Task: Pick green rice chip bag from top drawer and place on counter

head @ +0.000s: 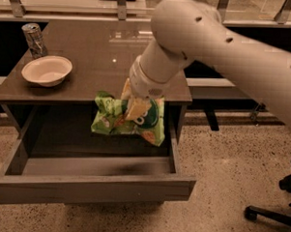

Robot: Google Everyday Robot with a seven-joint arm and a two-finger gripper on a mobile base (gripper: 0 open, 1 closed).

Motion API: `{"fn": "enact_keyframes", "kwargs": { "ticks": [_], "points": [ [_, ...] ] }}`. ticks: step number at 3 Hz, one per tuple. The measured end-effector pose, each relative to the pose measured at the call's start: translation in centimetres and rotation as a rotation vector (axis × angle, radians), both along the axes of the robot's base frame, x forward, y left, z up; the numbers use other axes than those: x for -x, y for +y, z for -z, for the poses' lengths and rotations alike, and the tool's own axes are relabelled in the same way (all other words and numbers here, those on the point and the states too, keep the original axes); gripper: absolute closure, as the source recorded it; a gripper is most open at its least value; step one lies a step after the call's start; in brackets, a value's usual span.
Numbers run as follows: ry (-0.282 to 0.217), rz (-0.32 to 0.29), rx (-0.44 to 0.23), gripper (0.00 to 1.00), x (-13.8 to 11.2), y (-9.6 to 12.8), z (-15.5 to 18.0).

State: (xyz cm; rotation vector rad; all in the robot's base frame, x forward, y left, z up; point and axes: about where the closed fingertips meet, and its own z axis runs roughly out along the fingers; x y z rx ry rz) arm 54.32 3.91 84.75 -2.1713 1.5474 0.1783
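Asker: Which step are you on?

Me: The carry. My gripper (136,108) is closed on the upper middle of the bag (109,122), and the bag hangs in the air above the open drawer (89,188), free of its floor and walls. It sits just in front of the counter (90,57), with its top about level with the front edge. So I'd judge the pick done and the placing not yet begun

Asker: What does the next move need?

Me: More height first, I think. The bag's lower corners droop below the counter's edge, so going straight back could catch them on it. Then I go in over the top and set down on the bare stretch right of the bowl (47,70) — the can (33,38) stands further back on the left, well out of my way. I'd open only once the bag rests on the surface, since crinkled foil can slide on a glossy top

Asker: Can you read anything on the bag?

Me: Not really. There is a dark green round logo, but my gripper covers part of it, and the white lettering is too small to make out. I can tell tan chip pictures on the green foil. The can's label I cannot read either
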Motion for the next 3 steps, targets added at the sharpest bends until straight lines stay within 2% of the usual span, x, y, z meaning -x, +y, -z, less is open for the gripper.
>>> {"fn": "enact_keyframes", "kwargs": {
  "ticks": [1, 2, 3],
  "points": [
    [-0.041, -0.014, 0.045, 1.00, -1.1, -0.7, -4.5],
    [-0.085, 0.033, 0.106, 1.00, -4.8, -1.8, -7.0],
    [-0.170, 0.083, 0.157, 1.00, -7.9, -3.2, -8.1]
  ]
}}
